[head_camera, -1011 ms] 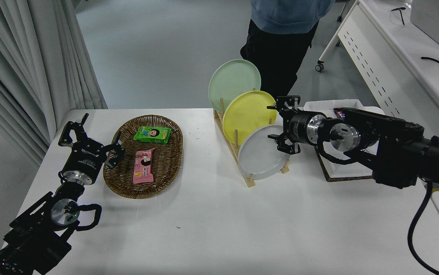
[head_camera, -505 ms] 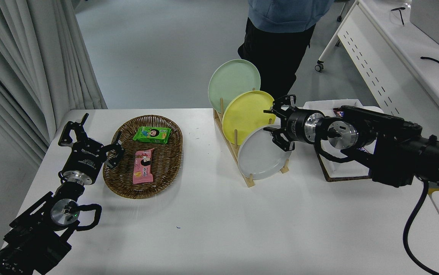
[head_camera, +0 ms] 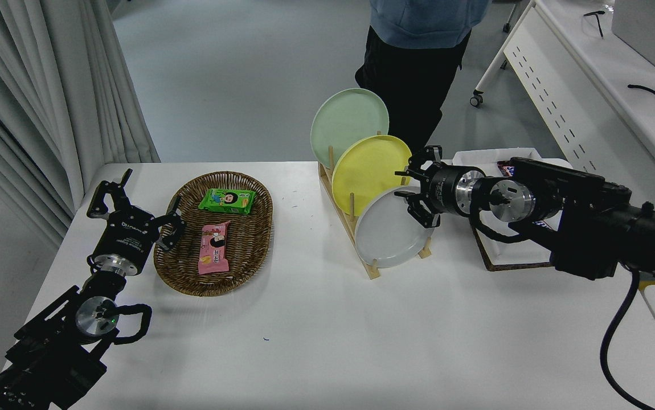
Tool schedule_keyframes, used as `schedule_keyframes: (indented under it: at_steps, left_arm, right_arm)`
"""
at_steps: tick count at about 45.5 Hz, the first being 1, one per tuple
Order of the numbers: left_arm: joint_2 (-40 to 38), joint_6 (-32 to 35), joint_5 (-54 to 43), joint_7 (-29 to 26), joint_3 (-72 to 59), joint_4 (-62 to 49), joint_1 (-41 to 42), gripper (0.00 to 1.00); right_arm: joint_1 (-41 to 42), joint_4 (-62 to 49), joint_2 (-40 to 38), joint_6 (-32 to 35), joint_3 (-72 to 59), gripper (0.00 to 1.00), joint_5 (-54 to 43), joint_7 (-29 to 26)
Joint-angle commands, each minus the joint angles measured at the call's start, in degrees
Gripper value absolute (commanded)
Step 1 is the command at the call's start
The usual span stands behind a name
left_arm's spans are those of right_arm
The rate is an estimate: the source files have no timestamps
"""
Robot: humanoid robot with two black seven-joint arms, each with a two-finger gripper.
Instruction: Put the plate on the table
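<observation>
A slatted wooden dish rack (head_camera: 361, 228) stands near the middle of the large white rectangular table (head_camera: 327, 330) and serves as the landmark. Three round plates stand on edge in it, one behind another: a pale green plate (head_camera: 346, 119) at the far end, a yellow plate (head_camera: 367, 168) in the middle, and the plain light-grey plate (head_camera: 387, 230) with a shallow raised rim at the near end, leaning back toward the yellow one.

One black right gripper (head_camera: 417, 188) reaches in from the right of the rack at the upper right rim of the light-grey plate. Its fingers are spread apart, one above and one below the rim; whether they touch the plate cannot be told, and they have not closed on it.

To the left of the rack lies one oval brown wicker basket (head_camera: 213, 233), holding two snack packets: one green packet (head_camera: 227, 201) at its far side and one pink packet (head_camera: 214, 247) nearer the camera. Further left of the rack, beside the basket's left edge, one black left gripper (head_camera: 134, 208) is parked with its fingers wide apart and nothing in them.

To the right of the rack, partly behind the right arm, sits one white tray (head_camera: 498, 156) on a dark-edged board. Beyond the rack, at the table's far side, stands one person (head_camera: 418, 34) in a blue top and dark trousers.
</observation>
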Motion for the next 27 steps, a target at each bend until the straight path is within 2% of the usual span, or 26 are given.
schedule_keyframes:
  at_steps: [1, 22, 27]
  left_arm:
    - [0.0, 0.0, 0.0, 0.0, 0.0, 0.0, 0.0, 1.0]
    - [0.0, 0.0, 0.0, 0.0, 0.0, 0.0, 0.0, 1.0]
    - [0.0, 0.0, 0.0, 0.0, 0.0, 0.0, 0.0, 1.0]
  right_arm:
    - [0.2, 0.0, -0.1, -1.4, 0.1, 0.29, 0.2, -2.5]
    - [0.2, 0.0, -0.1, -1.4, 1.0, 0.29, 0.2, -2.6]
    - [0.3, 0.0, 0.0, -1.4, 1.0, 0.21, 0.1, -2.8]
